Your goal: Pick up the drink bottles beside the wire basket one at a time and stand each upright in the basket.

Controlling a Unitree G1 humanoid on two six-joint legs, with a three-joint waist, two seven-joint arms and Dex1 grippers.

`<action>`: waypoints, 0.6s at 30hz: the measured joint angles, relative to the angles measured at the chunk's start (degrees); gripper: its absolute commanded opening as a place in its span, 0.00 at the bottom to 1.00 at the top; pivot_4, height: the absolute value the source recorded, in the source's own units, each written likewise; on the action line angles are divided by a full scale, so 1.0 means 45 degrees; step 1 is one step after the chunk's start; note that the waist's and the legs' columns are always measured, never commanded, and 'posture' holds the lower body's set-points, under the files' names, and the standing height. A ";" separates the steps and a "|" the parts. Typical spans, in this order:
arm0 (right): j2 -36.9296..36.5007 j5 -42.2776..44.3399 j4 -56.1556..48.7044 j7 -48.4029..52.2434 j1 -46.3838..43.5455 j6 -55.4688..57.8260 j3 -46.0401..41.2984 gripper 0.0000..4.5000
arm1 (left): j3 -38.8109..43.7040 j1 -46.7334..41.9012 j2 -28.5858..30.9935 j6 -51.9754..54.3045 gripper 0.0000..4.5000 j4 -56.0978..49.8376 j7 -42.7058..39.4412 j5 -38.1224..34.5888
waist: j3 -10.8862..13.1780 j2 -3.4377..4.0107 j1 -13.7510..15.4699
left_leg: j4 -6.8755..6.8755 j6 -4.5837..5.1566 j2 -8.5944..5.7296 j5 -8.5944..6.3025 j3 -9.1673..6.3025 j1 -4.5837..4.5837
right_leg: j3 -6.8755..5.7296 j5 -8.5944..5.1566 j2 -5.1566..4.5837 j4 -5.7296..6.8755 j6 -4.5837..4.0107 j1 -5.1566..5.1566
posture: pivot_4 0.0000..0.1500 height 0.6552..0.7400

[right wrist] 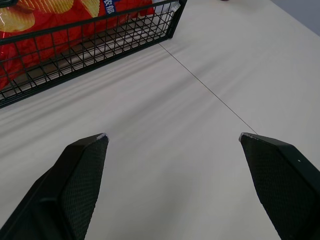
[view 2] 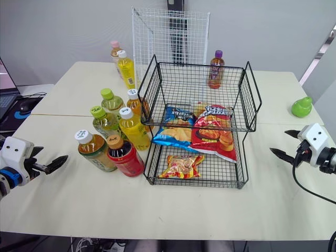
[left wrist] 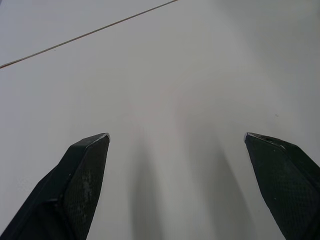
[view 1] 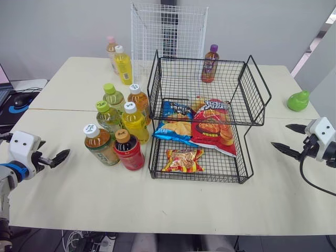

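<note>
A black two-tier wire basket (view 1: 247, 84) stands mid-table. Left of it several drink bottles stand close together, among them a red one with a brown cap (view 1: 128, 150), a tea bottle with a white cap (view 1: 100, 144) and a yellow one (view 1: 135, 123). Two more bottles (view 1: 123, 65) stand further back. A purple-capped bottle (view 1: 210, 64) is at the upper tier's back right; inside or behind, I cannot tell. My left gripper (view 1: 52, 150) is open and empty over bare table, left of the cluster. My right gripper (view 1: 279, 135) is open and empty, right of the basket.
Snack bags fill the lower tier: a blue one (view 1: 176, 123), a red one (view 1: 212, 128) and a small one (view 1: 182, 160). A white wire grid panel (view 1: 168, 31) stands behind the basket. A green pear-shaped object (view 1: 298, 101) sits far right. A mouse (view 1: 21, 100) lies far left.
</note>
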 measured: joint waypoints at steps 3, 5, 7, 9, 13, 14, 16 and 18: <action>0.0005 -0.0023 0.0000 -0.0029 0.0014 -0.0127 0.0000 1.00 | 0.0007 0.0034 0.0000 -0.0127 1.00 -0.0005 -0.0434 -0.0157 | 0.0000 0.0000 0.0000 | 0.0000 0.0000 -0.0001 0.0000 0.0000 0.0000 | -0.0001 0.0000 0.0000 0.0000 0.0000 0.0000 | 1.00 0.95; 0.0030 -0.0141 0.0000 -0.0179 0.0090 -0.0511 -0.0001 1.00 | 0.0006 0.0056 -0.0004 -0.0378 1.00 -0.0027 -0.0961 -0.0302 | 0.0000 0.0000 0.0002 | -0.0001 0.0000 -0.0001 0.0000 -0.0002 0.0000 | -0.0003 0.0000 0.0000 0.0000 0.0000 0.0000 | 1.00 0.95; 0.0045 -0.0398 -0.0001 -0.0391 0.0241 -0.0840 -0.0001 1.00 | 0.0019 -0.0006 -0.0004 -0.0500 1.00 0.0017 -0.1290 -0.0453 | 0.0000 0.0000 0.0005 | -0.0001 0.0000 -0.0002 0.0000 -0.0002 0.0000 | -0.0002 0.0000 0.0000 0.0000 0.0000 0.0000 | 1.00 0.95; 0.0065 -0.0488 0.0010 -0.0605 0.0393 -0.0984 -0.0002 1.00 | 0.0079 -0.0142 -0.0003 -0.0576 1.00 0.0183 -0.1477 -0.0622 | 0.0000 0.0000 0.0005 | 0.0000 0.0000 -0.0002 0.0000 0.0002 0.0000 | 0.0000 0.0000 0.0001 0.0000 0.0000 0.0000 | 1.00 0.95; 0.0076 -0.0450 0.0021 -0.0781 0.0407 -0.0968 -0.0034 1.00 | 0.0121 -0.0208 -0.0003 -0.1014 1.00 0.0342 -0.1724 -0.0647 | 0.0000 0.0000 0.0000 | 0.0002 0.0000 0.0000 0.0000 0.0002 0.0000 | 0.0001 0.0000 0.0001 0.0000 0.0000 0.0000 | 1.00 0.95; 0.0076 -0.0414 0.0021 -0.0784 0.0408 -0.0910 -0.0038 1.00 | 0.0135 -0.0232 -0.0004 -0.1087 1.00 0.0399 -0.1722 -0.0647 | 0.0000 0.0000 -0.0001 | 0.0001 0.0000 0.0001 0.0000 0.0002 0.0000 | 0.0000 0.0000 0.0002 0.0001 0.0000 0.0000 | 1.00 0.95; 0.0102 -0.0064 -0.0019 -0.0777 0.0408 -0.0491 -0.0112 1.00 | 0.0210 -0.0257 -0.0004 -0.1135 1.00 0.0484 -0.1776 -0.0688 | 0.0000 0.0000 -0.0001 | 0.0000 0.0000 0.0000 0.0000 -0.0001 0.0000 | 0.0000 0.0000 0.0002 0.0002 0.0000 0.0000 | 1.00 0.95; 0.0238 0.0524 -0.0188 -0.0771 0.0410 0.0249 -0.0448 1.00 | 0.0344 -0.0245 -0.0004 -0.1001 1.00 0.0472 -0.2005 -0.0979 | 0.0000 0.0000 -0.0001 | -0.0001 0.0000 0.0001 0.0000 -0.0001 -0.0001 | 0.0000 0.0000 0.0001 0.0001 0.0000 0.0000 | 1.00 0.95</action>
